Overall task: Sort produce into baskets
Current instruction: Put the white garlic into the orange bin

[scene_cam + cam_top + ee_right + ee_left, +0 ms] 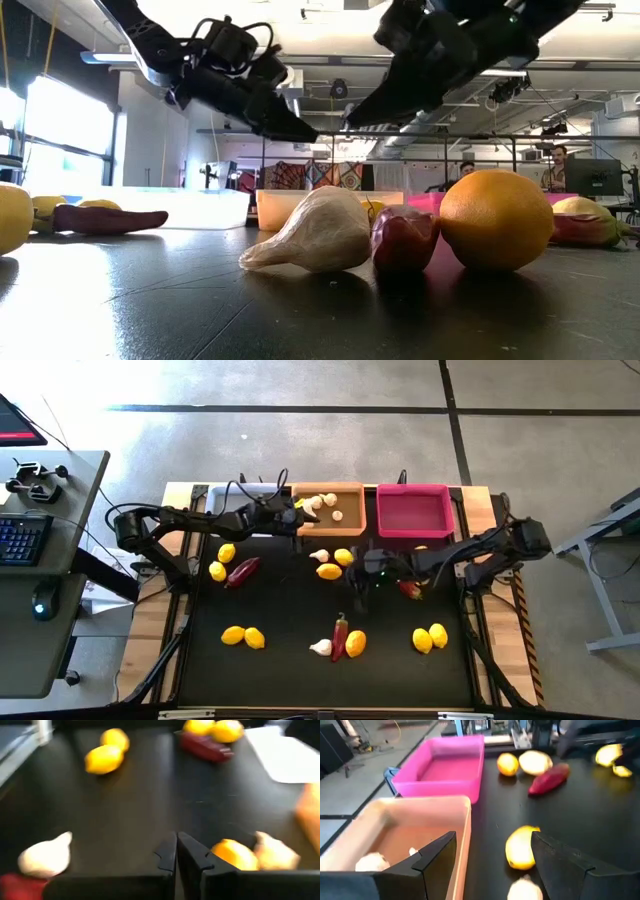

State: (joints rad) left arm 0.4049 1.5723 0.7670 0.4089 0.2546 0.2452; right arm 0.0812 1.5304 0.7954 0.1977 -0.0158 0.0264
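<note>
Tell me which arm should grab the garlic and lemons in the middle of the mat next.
Right. The right gripper hangs empty and shut beside the middle garlic and lemons; the left gripper, open, is over the orange basket.

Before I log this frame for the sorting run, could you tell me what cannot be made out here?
- White basket: in the high view the left arm and its cables cover most of it, so its contents cannot be told.
- Pink basket: in the low view the orange hides most of it.
- Right gripper: fingers together; the high view is too small to confirm it.
- Left gripper: open, over the orange basket edge.
</note>
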